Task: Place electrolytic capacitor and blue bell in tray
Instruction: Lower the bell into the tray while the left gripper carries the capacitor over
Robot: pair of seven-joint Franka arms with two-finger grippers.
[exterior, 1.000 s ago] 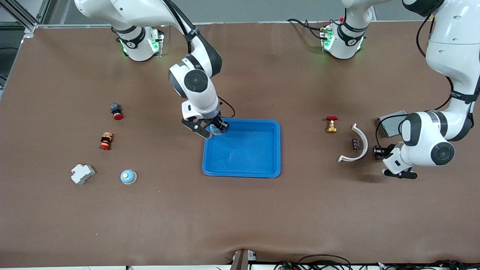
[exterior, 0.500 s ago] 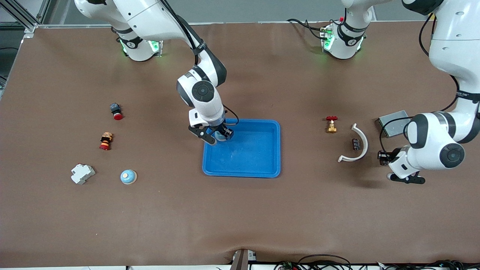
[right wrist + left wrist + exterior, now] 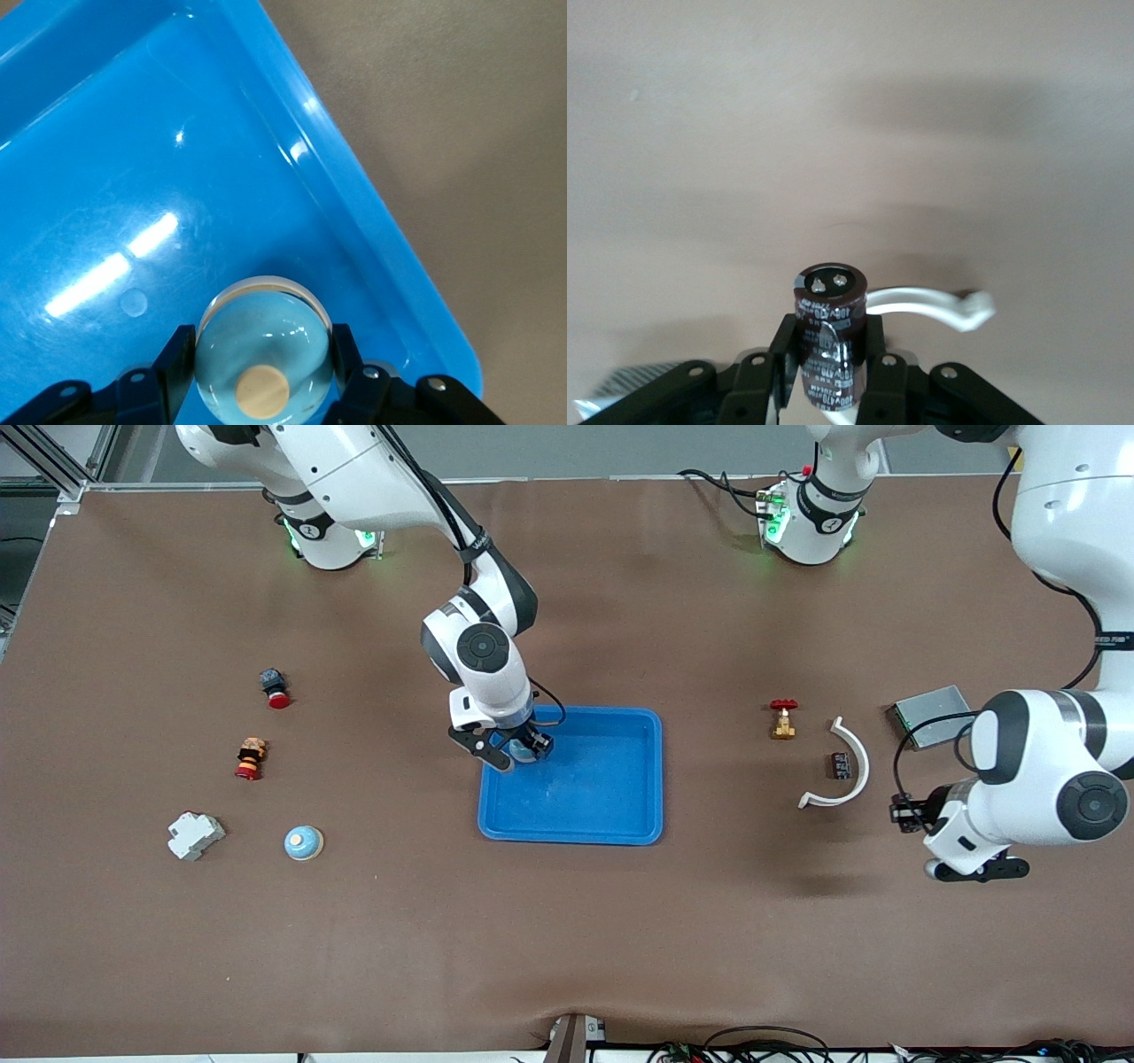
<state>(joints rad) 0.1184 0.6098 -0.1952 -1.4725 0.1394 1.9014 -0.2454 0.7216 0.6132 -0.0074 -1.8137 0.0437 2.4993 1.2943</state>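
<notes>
1. The table [image 3: 620,939] is covered by a brown mat, and all the things are laid out on it.
2. The tray [image 3: 611,815], bright blue with a raised rim, is seen near the middle of the table.
3. The right gripper [image 3: 512,751] is held over the tray's corner toward the right arm's end. Its fingers [image 3: 173,359] are clamped on the blue bell [image 3: 263,359], a pale blue dome with a tan button on top, which is shown just above the tray floor [image 3: 133,204] in the right wrist view.
4. The left gripper [image 3: 974,865] is held over bare mat at the left arm's end of the table. Its fingers [image 3: 784,350] are closed on the electrolytic capacitor [image 3: 830,341], a dark cylinder gripped by its sides.
5. A grey metal box [image 3: 926,715] is seen near the left arm's forearm.
6. A white curved piece [image 3: 861,755] lies between the tray and the left gripper, with a second small dark capacitor [image 3: 839,765] just beside it.
7. A white block [image 3: 195,835] and a second blue bell [image 3: 303,842] lie near each other toward the right arm's end.
8. A brass valve with a red handle [image 3: 783,718] stands near the curved piece.
9. A red and black striped part [image 3: 250,758] and a red-capped button [image 3: 274,687] are also seen toward the right arm's end.
</notes>
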